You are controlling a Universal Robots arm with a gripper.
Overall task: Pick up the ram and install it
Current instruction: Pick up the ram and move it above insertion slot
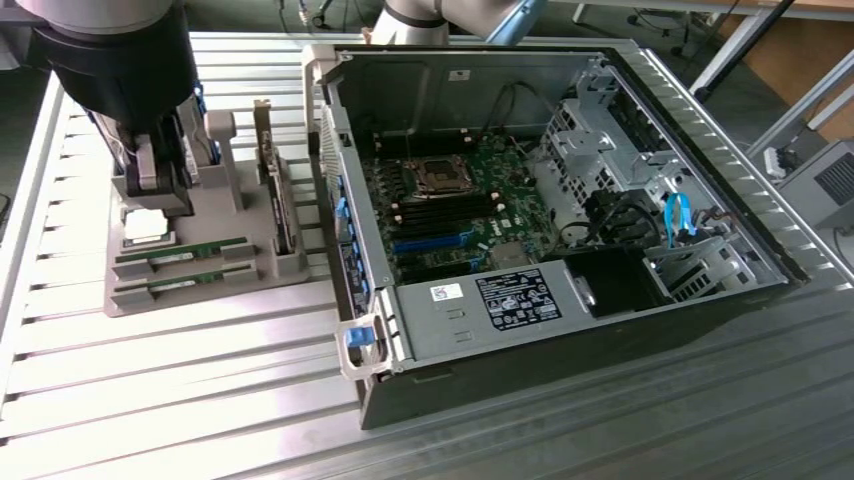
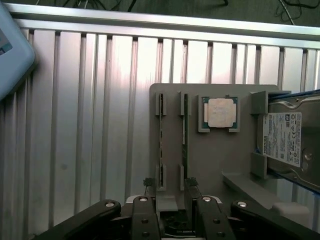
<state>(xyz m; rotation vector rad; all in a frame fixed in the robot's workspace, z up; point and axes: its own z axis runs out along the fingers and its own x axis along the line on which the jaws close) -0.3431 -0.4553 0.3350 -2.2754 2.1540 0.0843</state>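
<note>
Two ram sticks, thin green boards, lie side by side in slots of the grey holder tray: one ram and one ram. In the wrist view they appear edge-on as ram and ram on the tray. My gripper hangs over the tray's back part, above the sticks and touching neither. Its black fingers stand apart around the gripper midpoint, open and holding nothing. The open computer case lies at the exterior view's right, its motherboard exposed with black and blue memory slots.
The tray also holds a square silver processor, a hard drive and an upright expansion card. A power supply fills the case's near end. Everything rests on a ribbed aluminium table. A blue-grey device corner sits nearby.
</note>
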